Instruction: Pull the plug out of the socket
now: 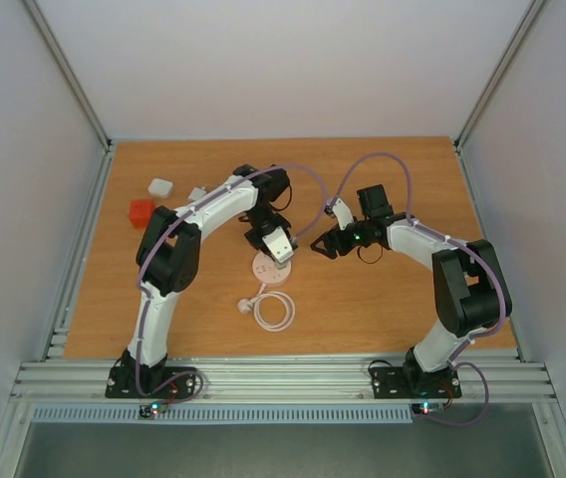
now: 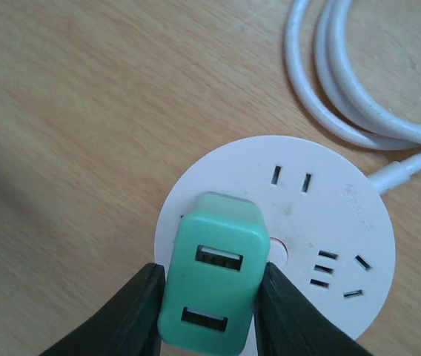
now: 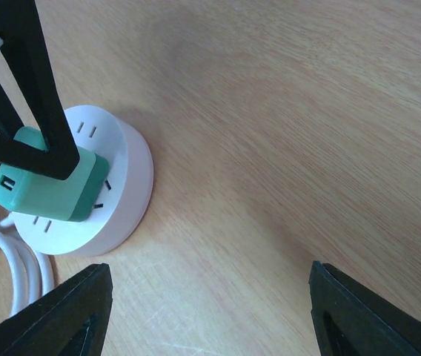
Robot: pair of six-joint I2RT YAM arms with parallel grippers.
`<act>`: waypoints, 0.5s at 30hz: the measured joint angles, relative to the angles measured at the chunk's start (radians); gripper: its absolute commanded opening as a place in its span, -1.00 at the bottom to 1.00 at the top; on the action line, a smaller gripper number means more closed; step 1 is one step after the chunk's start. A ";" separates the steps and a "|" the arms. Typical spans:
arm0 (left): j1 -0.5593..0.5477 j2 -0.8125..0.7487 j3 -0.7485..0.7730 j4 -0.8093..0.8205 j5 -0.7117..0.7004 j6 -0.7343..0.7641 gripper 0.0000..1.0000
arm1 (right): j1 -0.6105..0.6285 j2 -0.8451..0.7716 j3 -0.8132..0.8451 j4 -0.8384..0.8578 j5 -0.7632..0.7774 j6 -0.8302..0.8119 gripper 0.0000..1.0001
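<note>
The socket (image 1: 263, 270) is a round pale disc at the table's middle; it also shows in the left wrist view (image 2: 322, 222) and the right wrist view (image 3: 125, 185). A green plug (image 2: 210, 274) with two USB openings stands on its top, also seen in the right wrist view (image 3: 44, 189). My left gripper (image 1: 278, 249) is shut on the plug, one black finger on each side (image 2: 210, 300). My right gripper (image 1: 320, 246) is open and empty (image 3: 210, 297), just right of the socket and above bare wood.
The socket's white cable (image 1: 275, 309) lies coiled in front of it, also seen in the left wrist view (image 2: 344, 89). A red cube (image 1: 141, 212), a white block (image 1: 160, 186) and a small pale piece (image 1: 197, 194) sit at the back left.
</note>
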 measured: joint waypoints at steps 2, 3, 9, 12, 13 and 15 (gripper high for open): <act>0.011 -0.003 -0.011 0.016 0.023 -0.037 -0.43 | 0.000 0.000 0.000 0.000 0.001 0.000 0.48; 0.017 -0.005 -0.015 0.025 0.032 -0.059 -0.45 | 0.000 0.000 0.000 -0.001 0.001 0.000 0.48; 0.053 -0.007 -0.035 0.082 0.092 -0.232 -0.56 | 0.000 0.000 0.001 -0.006 0.001 -0.001 0.47; 0.077 -0.019 -0.064 0.136 0.119 -0.356 -0.58 | 0.000 0.000 0.001 -0.010 0.001 -0.001 0.45; 0.085 -0.029 -0.083 0.162 0.128 -0.408 -0.59 | 0.000 0.000 0.001 -0.010 0.001 -0.001 0.44; 0.100 -0.058 -0.134 0.225 0.137 -0.511 -0.62 | 0.000 0.000 0.001 -0.011 0.001 0.000 0.41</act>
